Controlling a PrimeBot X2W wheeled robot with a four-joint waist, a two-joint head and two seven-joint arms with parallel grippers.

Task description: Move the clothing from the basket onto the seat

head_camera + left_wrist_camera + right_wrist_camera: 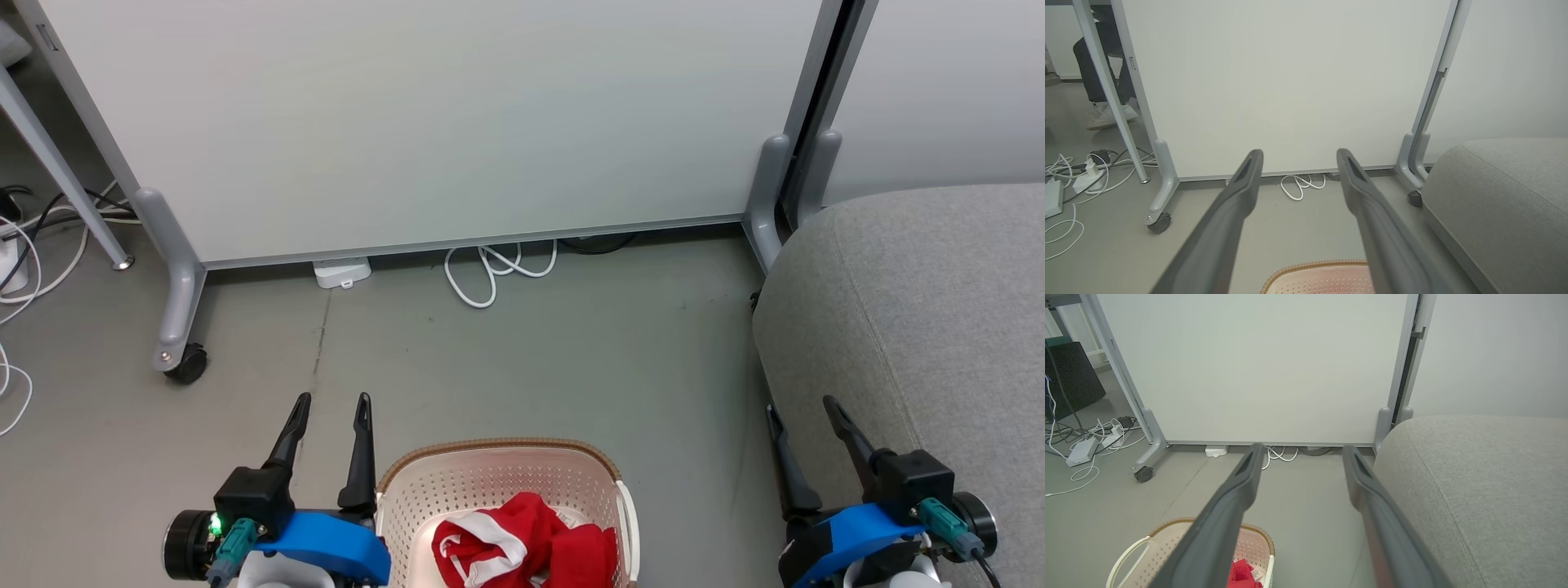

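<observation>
The cream perforated basket (498, 482) with a brown rim stands on the floor at the bottom centre of the head view, with red clothing (522, 551) with white stripes bunched inside. The grey seat (922, 327) fills the right side. My left gripper (333, 400) hovers open just left of the basket, nothing between its fingers. My right gripper (800, 404) is open at the seat's left edge, empty. The basket rim (1314, 267) shows under the left fingers, and the right wrist view has the basket (1167, 539), a bit of clothing (1241, 573) and the seat (1474, 482).
A white wheeled partition (424, 122) stands ahead with a caster (186, 363) at the left. White cables (490, 269) and a small white box (343, 272) lie under it. More cables and adapters (1073, 179) lie far left, beside a person's leg and shoe (1106, 114).
</observation>
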